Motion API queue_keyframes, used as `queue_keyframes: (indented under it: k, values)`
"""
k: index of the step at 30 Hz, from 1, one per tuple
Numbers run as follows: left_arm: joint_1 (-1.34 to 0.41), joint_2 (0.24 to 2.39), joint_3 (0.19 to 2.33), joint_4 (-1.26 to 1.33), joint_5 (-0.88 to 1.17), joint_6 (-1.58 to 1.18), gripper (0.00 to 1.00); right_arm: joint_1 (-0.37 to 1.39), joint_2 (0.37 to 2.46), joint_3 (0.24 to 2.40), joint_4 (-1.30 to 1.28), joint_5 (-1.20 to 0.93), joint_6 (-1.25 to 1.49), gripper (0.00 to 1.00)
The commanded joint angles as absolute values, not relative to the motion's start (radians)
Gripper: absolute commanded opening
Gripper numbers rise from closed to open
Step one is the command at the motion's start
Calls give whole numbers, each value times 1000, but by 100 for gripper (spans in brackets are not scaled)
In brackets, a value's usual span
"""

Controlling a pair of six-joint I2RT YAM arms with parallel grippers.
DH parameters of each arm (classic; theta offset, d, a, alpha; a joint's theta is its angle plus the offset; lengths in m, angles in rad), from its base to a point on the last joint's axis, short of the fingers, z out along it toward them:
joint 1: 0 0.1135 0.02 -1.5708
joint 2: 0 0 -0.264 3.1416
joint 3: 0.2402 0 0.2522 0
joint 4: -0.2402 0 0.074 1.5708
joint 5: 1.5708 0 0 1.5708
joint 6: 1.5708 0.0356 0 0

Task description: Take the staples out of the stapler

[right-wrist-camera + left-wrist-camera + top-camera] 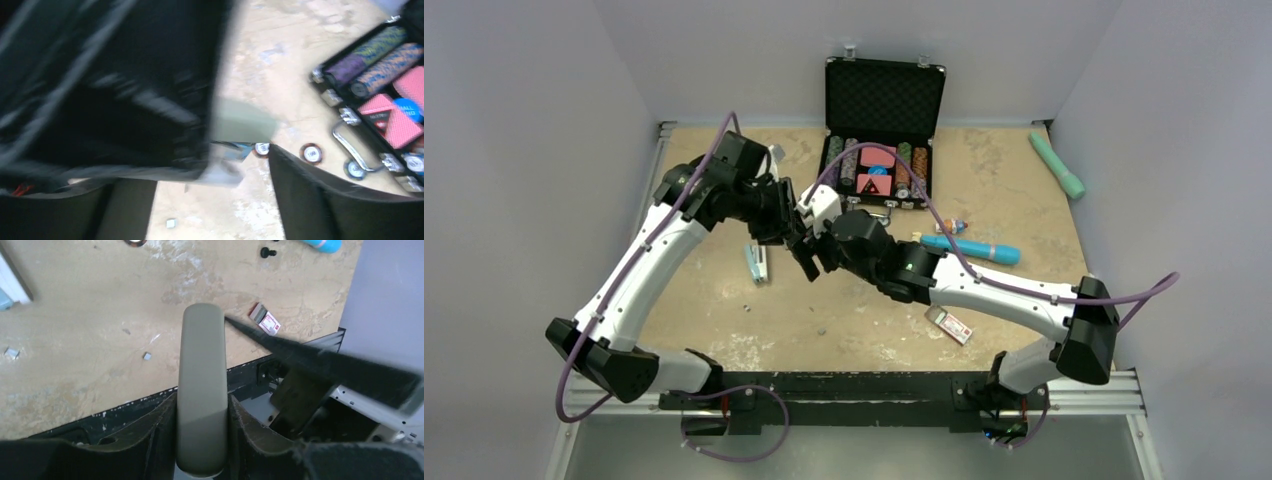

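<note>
**Table** [1024, 190]: tan, scuffed top with grey walls around it. Both arms reach in and meet over its middle.

**Poker chip case** [884, 95]: black, lid up, at the far edge. Holds rows of chips and red cards. The right wrist view shows lettering on a blue chip, reading SMALL BLIND.

**Left gripper** [202, 405]: fingers pressed against both sides of the stapler, pinching it.

**Right gripper** [807, 250]: fingers stand apart in its own blurred view, holding nothing. The left wrist view shows one black finger [300, 352] slanting in, its tip just beside the stapler's free end.

**Stapler** [202, 365]: grey-beige bar with a rounded tip, raised off the table and projecting forward from between the left fingers. No brand shows. The top view hides it behind the two wrists. The right wrist view shows only a pale block past that gripper's fingers.

**Green stick** [1057, 165]: far right, well apart from the arms.

**Teal cylinder** [972, 248]: right of centre, beside the right forearm.

**White-and-blue piece** [756, 263]: on the table near the left wrist. What it is cannot be told.

**Red-and-white box** [265, 322]: near the front edge, its print too small to read.

**Loose chips** [310, 152]: three by the case handle, seen from the right wrist, one also from the left.

**Staple clump** [147, 356]: small and silvery on bare table, below the stapler.
</note>
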State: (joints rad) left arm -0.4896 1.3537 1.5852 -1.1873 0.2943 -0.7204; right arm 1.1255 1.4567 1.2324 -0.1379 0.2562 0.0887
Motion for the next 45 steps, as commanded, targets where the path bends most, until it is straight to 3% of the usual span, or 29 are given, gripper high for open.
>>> queue_keyframes:
  k: [1,17,30,40,45]
  values:
    - [-506,1357,1575,-1292,316,-790,0,1073,1419,1295,-87,453,168,96]
    - [-431,1616,1538,-1048,83,-810,0,1073,1207,1120,-223,306,323,99]
    - [-483,1674,1422,-929,-314,-773,0,1074,1116,1093,-285,308,347,99]
    - [-494,1750,1352,-896,-318,-727,0,1073,993,997,-200,276,325,99]
    - [-498,1730,1226,-854,-282,-751,8,1074,951,974,-196,281,327,99]
